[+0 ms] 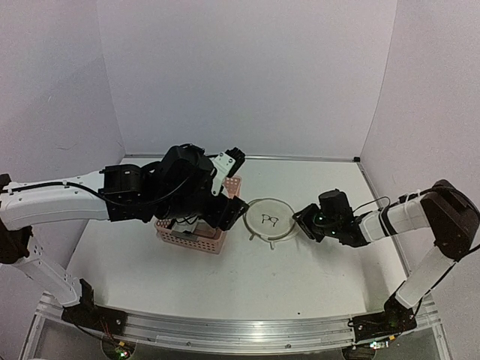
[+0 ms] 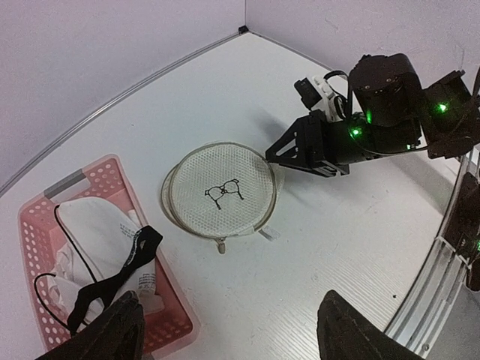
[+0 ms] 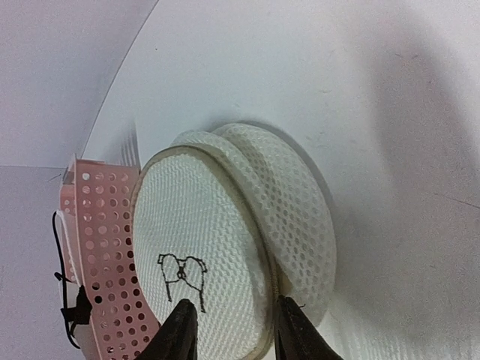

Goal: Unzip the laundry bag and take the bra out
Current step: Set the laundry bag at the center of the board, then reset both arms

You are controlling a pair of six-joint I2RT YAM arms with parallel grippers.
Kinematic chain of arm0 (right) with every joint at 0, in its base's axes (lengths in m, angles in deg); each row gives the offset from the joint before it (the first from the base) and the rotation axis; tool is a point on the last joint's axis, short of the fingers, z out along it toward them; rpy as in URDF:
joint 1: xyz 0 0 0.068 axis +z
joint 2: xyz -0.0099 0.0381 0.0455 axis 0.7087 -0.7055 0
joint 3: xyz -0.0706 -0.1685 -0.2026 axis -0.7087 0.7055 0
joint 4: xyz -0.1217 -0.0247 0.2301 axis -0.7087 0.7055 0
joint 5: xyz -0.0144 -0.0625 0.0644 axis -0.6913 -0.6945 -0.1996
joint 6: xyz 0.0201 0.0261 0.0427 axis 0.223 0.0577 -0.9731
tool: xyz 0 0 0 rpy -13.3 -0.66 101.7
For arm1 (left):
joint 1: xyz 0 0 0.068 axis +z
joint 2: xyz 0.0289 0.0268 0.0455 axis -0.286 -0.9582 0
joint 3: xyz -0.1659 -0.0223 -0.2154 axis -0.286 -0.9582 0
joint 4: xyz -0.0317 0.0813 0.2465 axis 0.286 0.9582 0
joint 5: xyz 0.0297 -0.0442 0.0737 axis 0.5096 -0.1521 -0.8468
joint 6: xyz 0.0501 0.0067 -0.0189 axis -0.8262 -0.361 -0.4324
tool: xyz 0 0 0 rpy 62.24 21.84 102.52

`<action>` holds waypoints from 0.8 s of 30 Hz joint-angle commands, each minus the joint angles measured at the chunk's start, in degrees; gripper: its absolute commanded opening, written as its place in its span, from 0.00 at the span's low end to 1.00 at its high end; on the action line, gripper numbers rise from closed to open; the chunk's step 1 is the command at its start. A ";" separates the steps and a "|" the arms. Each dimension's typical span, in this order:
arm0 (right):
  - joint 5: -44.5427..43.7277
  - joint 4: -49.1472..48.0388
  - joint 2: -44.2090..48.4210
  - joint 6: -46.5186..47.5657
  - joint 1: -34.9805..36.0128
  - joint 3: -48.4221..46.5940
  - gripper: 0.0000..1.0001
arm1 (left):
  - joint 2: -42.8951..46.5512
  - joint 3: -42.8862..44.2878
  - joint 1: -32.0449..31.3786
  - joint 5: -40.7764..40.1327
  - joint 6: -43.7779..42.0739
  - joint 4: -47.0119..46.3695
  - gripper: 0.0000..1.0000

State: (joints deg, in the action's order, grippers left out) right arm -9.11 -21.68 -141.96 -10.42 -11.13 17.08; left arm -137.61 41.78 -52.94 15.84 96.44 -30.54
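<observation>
Laundry bag (image 1: 268, 219) collapsed flat at worktop (image 1: 300, 277) centre, drawing up, just right of pink basket (image 1: 196, 241). Bra (image 2: 97, 240) lies in basket. Right gripper (image 3: 234, 311) partly spread, straddling bag's right rim. Left gripper (image 2: 231, 315) spread wide, empty, near basket.

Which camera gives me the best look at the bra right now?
Left wrist: the bra lies in the pink basket, white cups and black straps plainly in view. In the top external view the left arm covers it. The right wrist view shows only a bit of black strap beyond the basket's wall.
</observation>
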 commanded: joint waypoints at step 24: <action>-16.28 22.67 24.85 28.16 -12.47 -4.45 0.98 | 1.07 3.07 29.91 13.82 11.67 -2.16 0.99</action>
State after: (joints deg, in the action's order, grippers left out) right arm -25.79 -1.60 -118.92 13.76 -19.33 16.66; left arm -137.61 41.89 -28.13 25.72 104.02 -30.56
